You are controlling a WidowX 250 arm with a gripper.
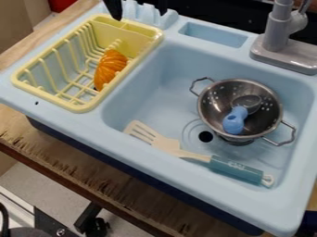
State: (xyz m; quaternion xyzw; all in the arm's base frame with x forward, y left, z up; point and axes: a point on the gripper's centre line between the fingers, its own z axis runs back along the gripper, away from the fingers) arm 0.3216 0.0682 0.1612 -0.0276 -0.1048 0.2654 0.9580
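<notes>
Your gripper (139, 13) is at the top edge of the camera view, by the far end of the yellow dish rack (79, 107). Its two black fingers hang down spread apart, with the row of light blue pegs (144, 14) showing between them, and you have nothing pinched there. One fingertip overlaps the rack's far rim in the view; whether it touches, you cannot tell.

The thing nearest you is the orange ridged toy (110, 68), lying inside the rack against its basin-side wall. From your gripper it lies down the view and a little to the left, nearer the camera. Its long axis slants from upper right to lower left, a bit steeper in the view than the rack's long sides, so your spread fingers sit across that line rather than along it. Yours is the only arm here, and the toy is much closer to it than anything in the basin.

In the blue sink (86, 126), the metal colander (213, 104) stands on the side away from the rack, its handles at upper left and lower right, with a blue-handled scoop (234, 121) inside. The spatula (230, 168) lies along the basin's near side, slotted head toward the rack, close to the drain hole (206, 136). The grey faucet (278, 34) stands beyond the colander.
</notes>
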